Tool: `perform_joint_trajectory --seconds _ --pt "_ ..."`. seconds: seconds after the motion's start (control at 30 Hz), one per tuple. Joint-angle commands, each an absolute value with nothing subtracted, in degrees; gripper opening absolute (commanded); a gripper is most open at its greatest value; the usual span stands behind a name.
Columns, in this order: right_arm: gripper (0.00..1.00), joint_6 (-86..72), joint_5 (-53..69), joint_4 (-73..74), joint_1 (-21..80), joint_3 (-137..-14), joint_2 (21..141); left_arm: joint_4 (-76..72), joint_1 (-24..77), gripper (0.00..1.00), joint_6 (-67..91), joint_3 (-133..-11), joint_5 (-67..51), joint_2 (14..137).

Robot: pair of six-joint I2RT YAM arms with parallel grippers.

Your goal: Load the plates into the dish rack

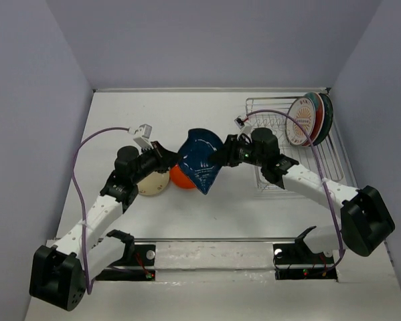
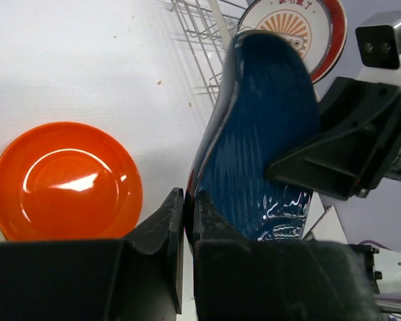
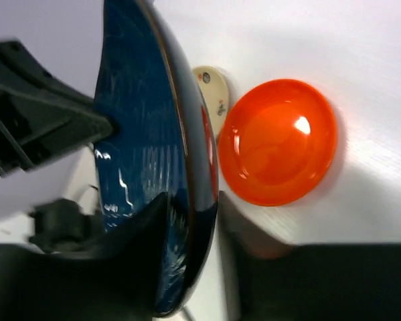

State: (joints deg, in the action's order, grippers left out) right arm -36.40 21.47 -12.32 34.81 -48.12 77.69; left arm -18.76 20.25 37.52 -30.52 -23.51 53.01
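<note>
Blue plate [image 1: 201,159] in left gripper [image 2: 188,204]

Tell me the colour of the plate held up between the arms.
Dark blue and glossy. The plate shows best in the left wrist view.

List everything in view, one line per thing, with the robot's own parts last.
dark blue plate: one, dark blue, tilted at the table's centre, gripped from both sides
orange plate: one, orange, flat on the table, partly under the blue one
cream plate: one, cream, flat, left of the orange plate
dish rack: one, silver wire, far right
sunburst plate: one, white and orange, upright in the rack
teal-and-red plate: at least one, upright behind the sunburst plate
table: one, white
left arm: white and black, jaws shut on the blue plate's rim
right arm: the same, on the opposite rim
</note>
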Motion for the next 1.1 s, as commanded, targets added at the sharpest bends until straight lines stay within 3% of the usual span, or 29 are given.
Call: perform_joint_trajectory --seconds 0.0,0.03,0.13,0.17,0.23,0.4,0.5,0.63,1.07 --pt "0.07 -36.0 20.3 -14.9 35.9 -51.0 76.6 -29.2 20.5 0.20 39.5 -30.0 -27.3 49.6" --pt "0.07 -35.6 18.0 -14.7 35.9 -51.3 75.2 -28.4 20.4 0.43 38.1 -30.1 -26.7 48.3" --pt "0.07 -31.3 11.7 -9.7 35.9 -54.0 73.4 -20.2 20.4 0.73 34.2 -32.2 -24.4 46.1" --pt "0.07 -29.6 9.9 -7.7 35.9 -55.5 73.0 -17.5 20.3 0.88 31.4 -33.1 -23.8 44.7" --pt "0.07 -25.5 6.7 -1.3 32.4 -60.5 71.8 -9.9 20.4 0.99 28.2 -36.0 -24.8 43.6" --pt "0.07 -15.8 -6.1 8.7 22.2 -69.2 69.3 2.4 20.4 0.99 18.6 -34.9 -23.0 36.9" --pt "0.07 -8.3 -20.3 12.3 17.9 -76.9 73.0 3.3 20.8 0.99 18.3 -34.6 -21.1 32.6" --pt "0.07 -1.0 -28.4 13.3 13.4 -82.3 79.9 3.8 20.7 0.99 18.1 -34.6 -19.9 29.1" --pt "0.07 9.1 -27.9 14.6 5.6 -86.6 88.2 3.2 20.9 0.99 18.4 -34.0 -22.3 24.3"
